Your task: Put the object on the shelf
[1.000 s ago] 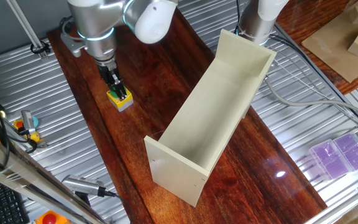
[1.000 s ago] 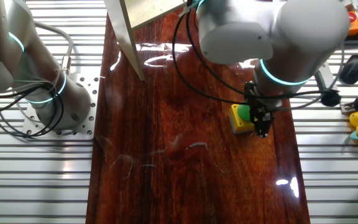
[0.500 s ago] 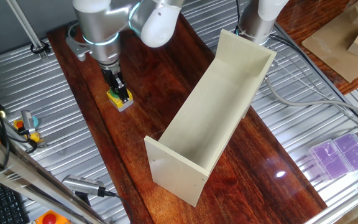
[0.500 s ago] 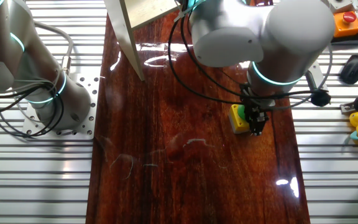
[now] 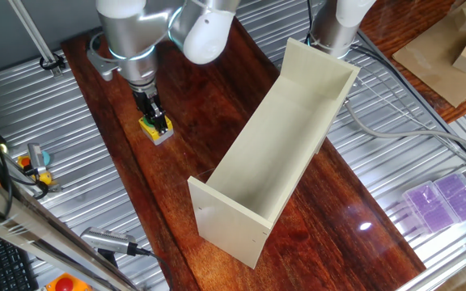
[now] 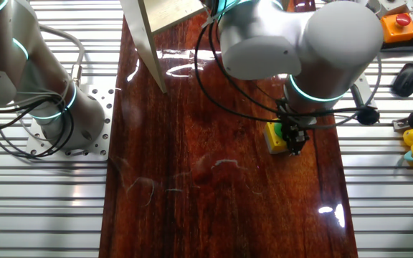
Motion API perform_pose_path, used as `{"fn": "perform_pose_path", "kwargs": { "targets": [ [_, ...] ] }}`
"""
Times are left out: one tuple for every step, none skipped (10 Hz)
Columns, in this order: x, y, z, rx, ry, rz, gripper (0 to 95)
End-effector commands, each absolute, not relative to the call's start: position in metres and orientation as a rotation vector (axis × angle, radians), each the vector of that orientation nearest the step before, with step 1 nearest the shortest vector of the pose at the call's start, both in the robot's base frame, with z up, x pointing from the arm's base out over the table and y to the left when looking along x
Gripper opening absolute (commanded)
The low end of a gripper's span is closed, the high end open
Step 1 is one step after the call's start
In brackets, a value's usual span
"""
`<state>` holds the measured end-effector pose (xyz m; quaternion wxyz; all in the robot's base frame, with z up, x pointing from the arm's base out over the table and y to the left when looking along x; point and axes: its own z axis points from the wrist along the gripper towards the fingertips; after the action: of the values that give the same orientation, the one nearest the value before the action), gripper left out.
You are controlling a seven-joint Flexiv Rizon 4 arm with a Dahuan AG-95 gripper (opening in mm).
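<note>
Dark wooden tabletop carries one shelf and one object, gripper clamped on it.

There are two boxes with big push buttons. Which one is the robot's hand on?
The yellow box with the green button, on the dark wooden table, sits under the end effector. The orange box with the red button sits far off, untouched.

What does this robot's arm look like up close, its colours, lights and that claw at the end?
The arm is built of rounded, glossy silver-grey and white segments, with a glowing cyan ring at the joint. Thin black cables loop beside it. The gripper is small and black, with two narrow fingers.
</note>
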<state>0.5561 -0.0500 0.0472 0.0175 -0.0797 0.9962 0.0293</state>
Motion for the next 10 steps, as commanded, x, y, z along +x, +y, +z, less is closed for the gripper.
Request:
{"fn": "perform_pose_path", "kwargs": {
  "targets": [
    [0.557,-0.051,0.047,-0.255,3.084,0.135,0.0],
    [0.557,-0.051,0.051,-0.257,3.089,0.137,0.0],
    [0.556,-0.050,0.062,-0.270,3.095,0.124,0.0],
    [0.555,-0.049,0.071,-0.289,3.095,0.108,0.0],
    [0.553,-0.048,0.083,-0.300,3.095,0.099,0.0],
    [0.551,-0.047,0.093,-0.299,3.097,0.097,0.0],
    [0.550,-0.045,0.099,-0.296,3.098,0.094,0.0],
    [0.549,-0.044,0.104,-0.303,3.099,0.071,0.0],
    [0.547,-0.046,0.107,-0.311,3.099,0.072,0.0],
    [0.547,-0.047,0.108,-0.316,3.098,0.073,0.0]
  ]
}}
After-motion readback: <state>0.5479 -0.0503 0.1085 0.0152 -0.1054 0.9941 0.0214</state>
